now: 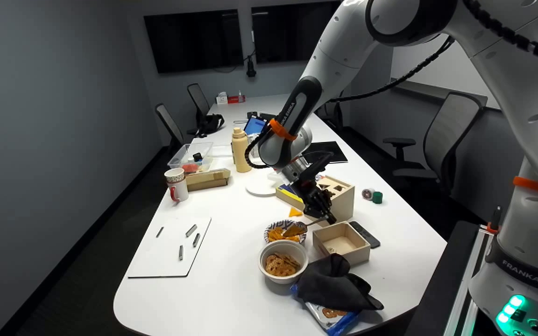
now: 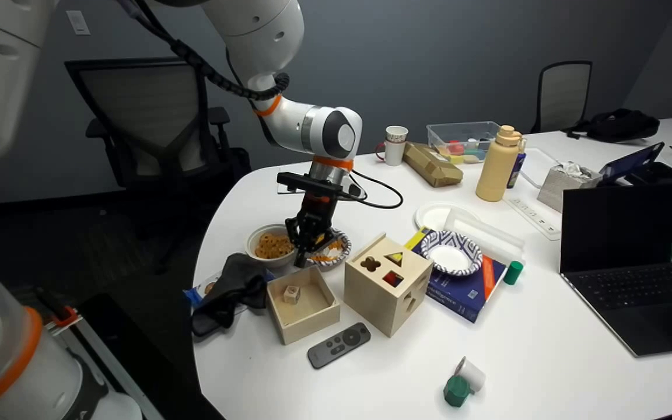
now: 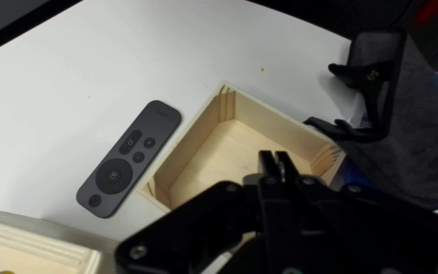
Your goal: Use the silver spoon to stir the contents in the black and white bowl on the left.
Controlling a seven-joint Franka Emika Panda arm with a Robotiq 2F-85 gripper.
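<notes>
- My pincer (image 3: 274,155) is clamped on the silver spoon (image 1: 316,221).
- The spoon slants down over the rim of the black and white bowl (image 1: 277,224) toward the orange chips (image 1: 276,234); I cannot make out its tip.
- A white bowl (image 1: 282,280) of brown snacks (image 1: 279,265) stands just beside.
- Near me sits an open wooden box (image 3: 209,160).

contents (image 1: 277,234) in bowl (image 1: 282,224), remote (image 3: 129,158) beside box (image 3: 219,152)
</notes>
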